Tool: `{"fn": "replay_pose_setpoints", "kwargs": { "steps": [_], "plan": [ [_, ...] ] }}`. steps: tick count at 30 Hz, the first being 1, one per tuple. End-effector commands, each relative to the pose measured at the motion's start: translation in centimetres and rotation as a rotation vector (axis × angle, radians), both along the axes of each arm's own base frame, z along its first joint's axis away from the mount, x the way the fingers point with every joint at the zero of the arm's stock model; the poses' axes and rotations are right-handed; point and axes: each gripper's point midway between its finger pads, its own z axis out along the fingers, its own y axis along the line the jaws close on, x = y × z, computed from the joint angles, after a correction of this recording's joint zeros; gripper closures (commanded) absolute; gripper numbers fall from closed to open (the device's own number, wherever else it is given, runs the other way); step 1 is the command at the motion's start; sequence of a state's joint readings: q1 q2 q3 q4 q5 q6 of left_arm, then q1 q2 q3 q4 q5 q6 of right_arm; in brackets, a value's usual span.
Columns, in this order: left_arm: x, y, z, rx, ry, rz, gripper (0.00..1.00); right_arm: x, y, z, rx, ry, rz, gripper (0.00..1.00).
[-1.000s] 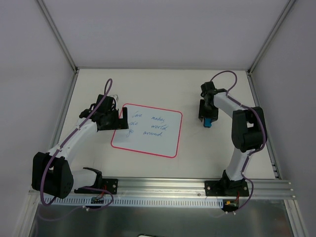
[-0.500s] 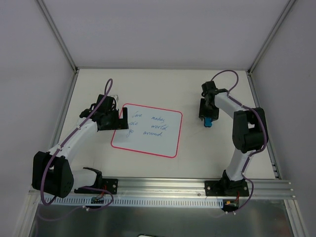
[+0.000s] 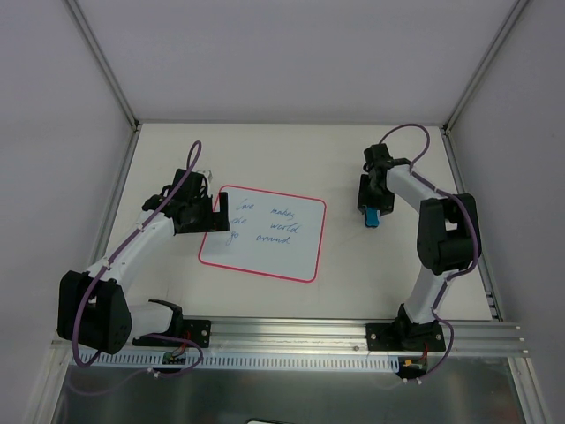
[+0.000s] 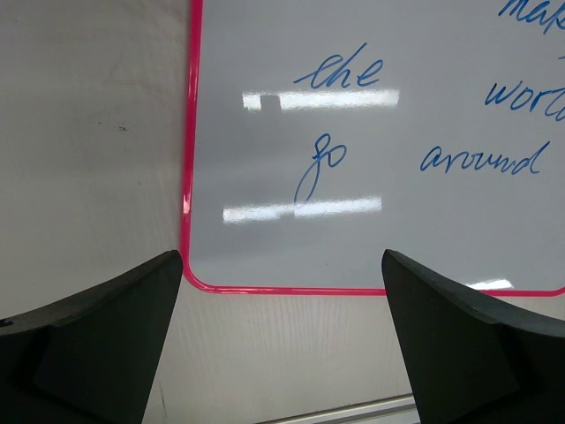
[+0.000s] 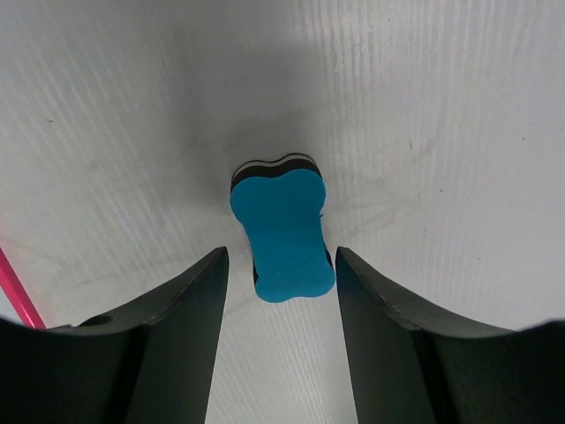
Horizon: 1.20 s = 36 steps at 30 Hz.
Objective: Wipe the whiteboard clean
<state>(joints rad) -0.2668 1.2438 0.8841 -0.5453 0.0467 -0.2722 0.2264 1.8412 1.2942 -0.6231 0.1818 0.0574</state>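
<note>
The whiteboard [image 3: 265, 237] lies flat left of the table's middle, its rim pink and its face covered in blue handwriting [image 4: 340, 75]. My left gripper [image 3: 210, 215] hovers over the board's left edge, open wide, with the board's corner [image 4: 199, 278] showing between its fingers. A small blue eraser [image 3: 373, 217] lies on the table to the right of the board. My right gripper [image 5: 281, 254] is open just above it. The eraser's near end [image 5: 284, 238] sits between the fingertips, which do not touch it.
White walls close in the table on the left, far and right sides. An aluminium rail [image 3: 291, 334] with both arm bases runs along the near edge. A strip of the board's pink rim [image 5: 16, 296] shows at the left of the right wrist view.
My right gripper has shifted slightly to the right and risen a little and its jaws have parted a little. The eraser stays put. The left arm and the board have not moved.
</note>
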Motion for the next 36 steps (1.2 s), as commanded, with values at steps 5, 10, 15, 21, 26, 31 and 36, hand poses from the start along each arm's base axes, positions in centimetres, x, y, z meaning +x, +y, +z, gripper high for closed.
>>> {"fn": "replay_pose_setpoints", "kwargs": {
  "steps": [5,10,15,21,26,31,36],
  "plan": [
    [0.2,0.4,0.3,0.017,-0.007,0.0,0.01,0.6,-0.4,-0.7,0.015,0.007,0.059,0.44],
    [0.2,0.5,0.1,0.021,-0.002,0.002,0.01,0.6,0.0,-1.3,0.037,0.023,0.078,0.45],
    [0.2,0.6,0.1,0.026,-0.001,0.005,0.01,0.5,0.1,-1.7,0.043,0.038,0.082,0.48],
    [0.2,0.8,-0.3,0.04,0.011,0.011,0.01,0.8,0.0,-1.5,0.037,0.03,0.083,0.59],
    [0.8,1.7,-1.1,0.093,0.029,0.049,0.01,0.7,-0.1,-0.9,0.032,0.014,0.084,0.77],
    [1.8,2.2,-2.0,0.122,0.067,0.099,0.03,0.4,1.6,1.1,0.087,-0.033,0.116,0.82],
    [2.8,3.2,-3.9,0.176,0.127,0.141,0.09,-0.8,4.5,3.0,0.096,-0.079,0.194,0.82]
  ]
}}
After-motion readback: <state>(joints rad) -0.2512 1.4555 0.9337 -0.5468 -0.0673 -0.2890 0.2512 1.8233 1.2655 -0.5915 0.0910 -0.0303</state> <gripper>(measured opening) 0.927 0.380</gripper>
